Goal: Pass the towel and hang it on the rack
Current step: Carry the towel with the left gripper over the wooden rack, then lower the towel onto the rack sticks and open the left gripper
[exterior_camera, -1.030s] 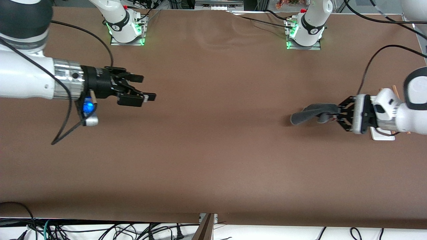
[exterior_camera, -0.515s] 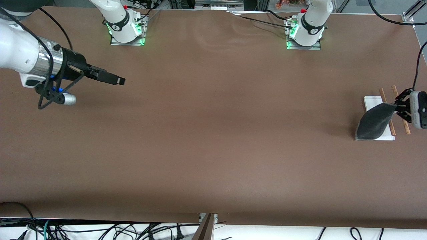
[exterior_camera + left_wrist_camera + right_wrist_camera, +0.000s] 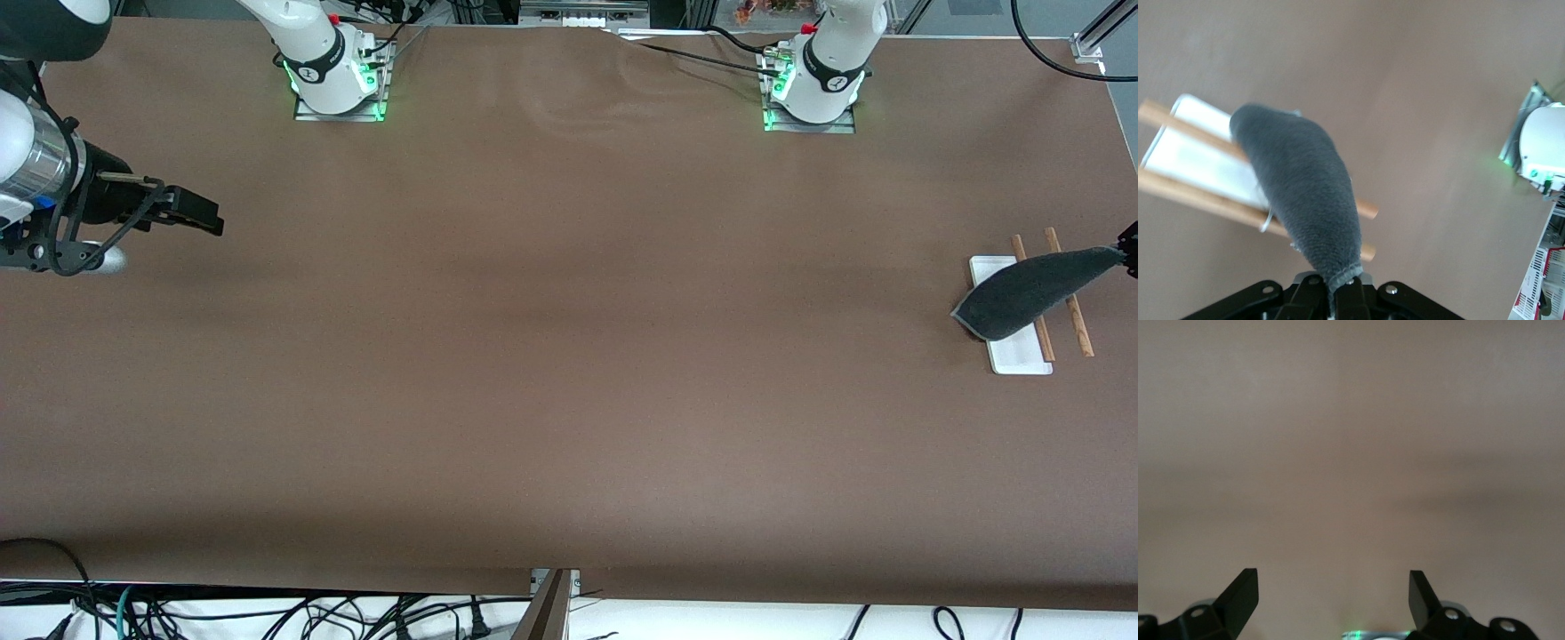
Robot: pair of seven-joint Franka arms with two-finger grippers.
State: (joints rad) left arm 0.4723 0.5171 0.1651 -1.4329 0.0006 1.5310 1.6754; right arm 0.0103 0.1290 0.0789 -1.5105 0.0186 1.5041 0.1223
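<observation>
The left gripper [image 3: 1341, 293] hangs in the air at the left arm's end of the table, at about 3 o'clock in the front view, pinched on the towel [image 3: 1031, 283]. The right gripper [image 3: 191, 213] waits at about 9 o'clock, its fingers [image 3: 1241, 593] spread wide.

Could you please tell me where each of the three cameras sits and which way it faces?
Front view: high across the table, facing both bases; right gripper at the right arm's end.
Left wrist view: on the left wrist, looking down past the left gripper at the towel over the rack.
Right wrist view: over bare table, open fingers.
Shared: towel and rack.
</observation>
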